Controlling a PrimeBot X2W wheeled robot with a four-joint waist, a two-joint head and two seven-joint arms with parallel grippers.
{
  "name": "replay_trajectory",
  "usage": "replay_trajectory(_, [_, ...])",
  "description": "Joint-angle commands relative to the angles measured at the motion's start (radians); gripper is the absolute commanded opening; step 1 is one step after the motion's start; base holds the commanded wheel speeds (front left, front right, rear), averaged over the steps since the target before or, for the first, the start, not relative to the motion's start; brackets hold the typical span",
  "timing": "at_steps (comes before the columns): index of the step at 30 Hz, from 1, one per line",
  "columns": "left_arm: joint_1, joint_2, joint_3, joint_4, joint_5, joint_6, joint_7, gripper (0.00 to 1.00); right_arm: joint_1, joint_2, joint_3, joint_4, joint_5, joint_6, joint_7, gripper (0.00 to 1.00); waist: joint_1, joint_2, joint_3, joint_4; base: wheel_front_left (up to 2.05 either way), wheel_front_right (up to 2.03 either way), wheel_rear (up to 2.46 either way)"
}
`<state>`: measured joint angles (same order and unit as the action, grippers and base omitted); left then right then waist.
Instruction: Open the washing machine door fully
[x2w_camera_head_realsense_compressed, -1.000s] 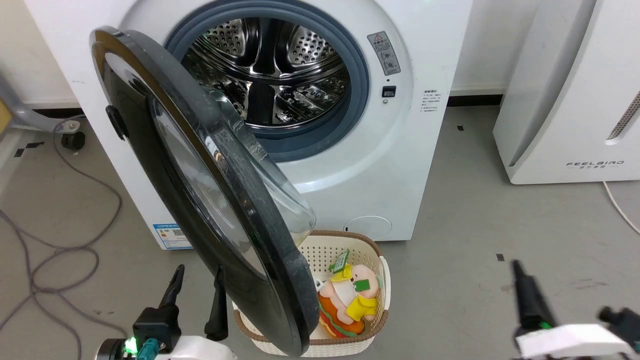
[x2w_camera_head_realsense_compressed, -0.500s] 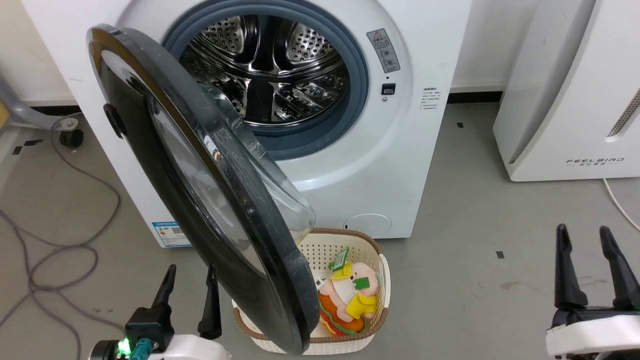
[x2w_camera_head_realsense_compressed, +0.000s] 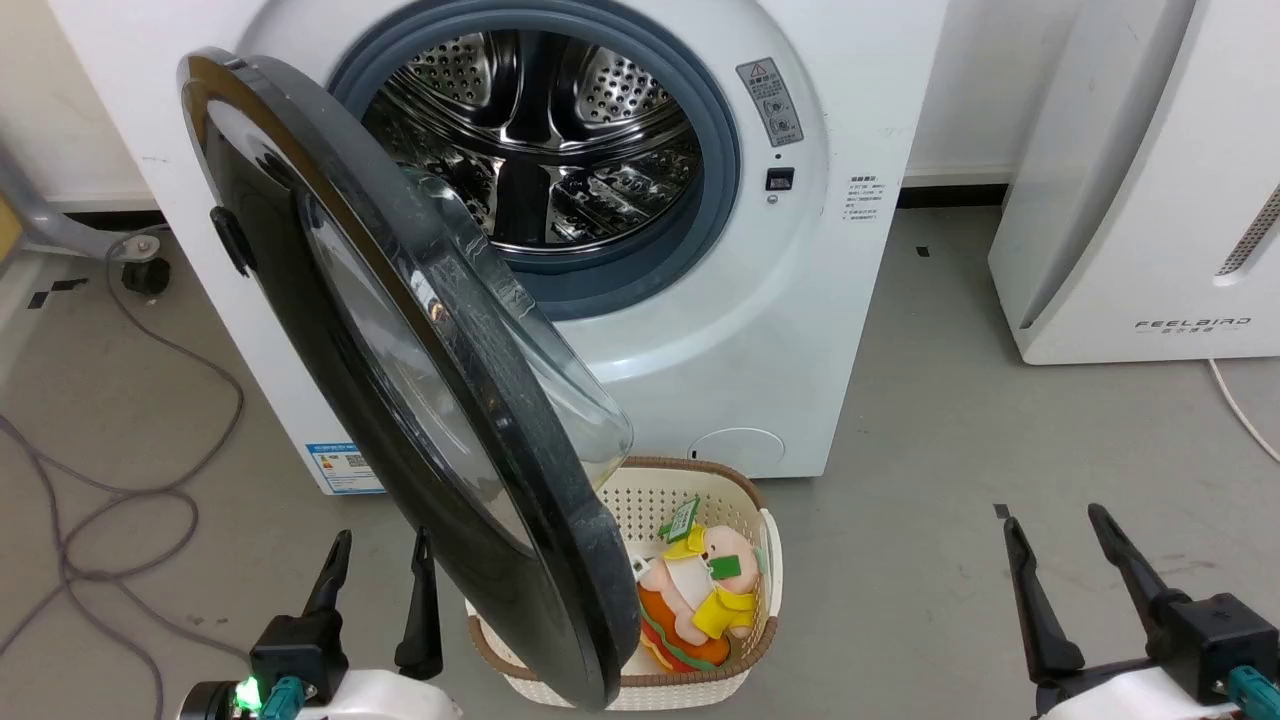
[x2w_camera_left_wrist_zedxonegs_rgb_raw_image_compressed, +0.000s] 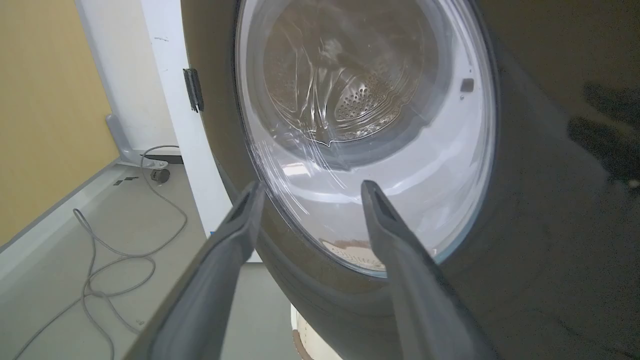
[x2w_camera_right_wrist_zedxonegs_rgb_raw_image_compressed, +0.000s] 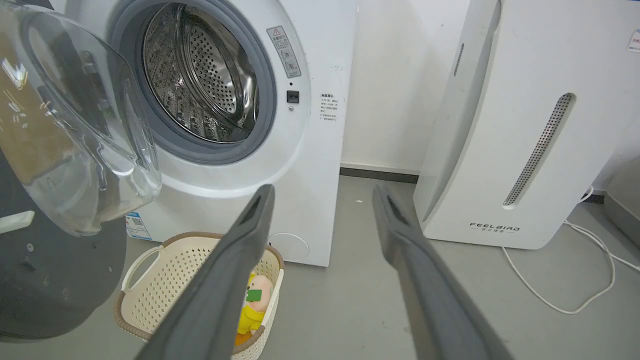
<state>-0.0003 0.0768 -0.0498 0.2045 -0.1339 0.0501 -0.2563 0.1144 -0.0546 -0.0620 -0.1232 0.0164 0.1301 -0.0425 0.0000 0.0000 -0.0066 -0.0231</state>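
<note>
**Washer (x2w_camera_head_realsense_compressed: 800, 300) with its door (x2w_camera_head_realsense_compressed: 400, 370) part-open, in head and wrist views.** The door is hinged at the washer's left edge and stands swung out to roughly a right angle with the front. Its glossy outer face is turned to the left, and its glass bowl (x2w_camera_head_realsense_compressed: 590, 420) bulges to the right, toward the bared drum (x2w_camera_head_realsense_compressed: 540, 130). Its lower rim overlaps a basket (x2w_camera_head_realsense_compressed: 765, 560) holding a plush toy (x2w_camera_head_realsense_compressed: 700, 600); whether rim and basket touch cannot be told. The left gripper (x2w_camera_head_realsense_compressed: 385, 535) hangs just beside the outer face, jaws spread wide and holding nothing. In its wrist view the fingers frame the door's window without contact. The right gripper (x2w_camera_head_realsense_compressed: 1052, 516) is likewise spread wide and empty, low over bare floor on the bowl side, well apart from door and basket. Judged from this, the door is not yet fully open, and the remaining swing runs leftward into the space the left gripper occupies. Hazards: (a) the left arm, if not withdrawn, could block the swing or, by pressing the outer face, drive the door shut; (b) a push from the right gripper on the smooth curved bowl could slip off, so the flat rim seems the safer place; (c) that reach passes over the basket, which a low finger could snag or shove; (d) the cable (x2w_camera_head_realsense_compressed: 241, 398) looped on the floor at left lies where the base might roll.
</note>
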Motion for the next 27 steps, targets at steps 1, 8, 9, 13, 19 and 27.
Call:
replay_trajectory(1, [-0.005, 0.004, 0.0, 0.003, -0.001, 0.003, -0.006, 1.0, 0.01, 0.004, -0.001, 0.006, -0.004, 0.001, -0.005, 1.0, 0.0, 0.0, 0.0, 0.0, 0.0, 0.0, 0.0])
replay_trajectory(8, [-0.01, 0.012, -0.006, 0.012, 0.001, -0.003, -0.006, 0.0, -0.005, 0.004, -0.004, 0.038, -0.001, 0.001, -0.012, 1.0, 0.0, 0.0, 0.0, 0.0, 0.0, 0.0, 0.0])
replay_trajectory(9, [-0.011, 0.013, -0.006, 0.01, 0.001, -0.003, -0.006, 0.0, -0.007, 0.004, -0.004, 0.042, 0.0, 0.001, -0.013, 1.0, 0.0, 0.0, 0.0, 0.0, 0.0, 0.0, 0.0])
replay_trajectory(13, [-0.02, 0.011, 0.002, -0.051, 0.0, 0.001, -0.006, 0.0, -0.015, 0.004, -0.005, 0.06, 0.004, 0.001, -0.018, 1.0, 0.0, 0.0, -0.001, 0.001, 0.0, 0.0, 0.0])
replay_trajectory(19, [-0.032, 0.012, 0.009, -0.145, 0.01, 0.009, -0.006, 0.0, -0.019, 0.004, -0.008, 0.072, 0.001, 0.001, -0.022, 1.0, 0.0, 0.0, -0.003, 0.004, 0.0, 0.0, 0.0])
replay_trajectory(27, [-0.055, 0.024, 0.019, -0.311, 0.045, 0.036, -0.006, 0.0, -0.023, 0.004, -0.01, 0.083, 0.005, 0.001, -0.034, 1.0, 0.0, 0.0, -0.003, 0.008, 0.0, 0.0, 0.0])
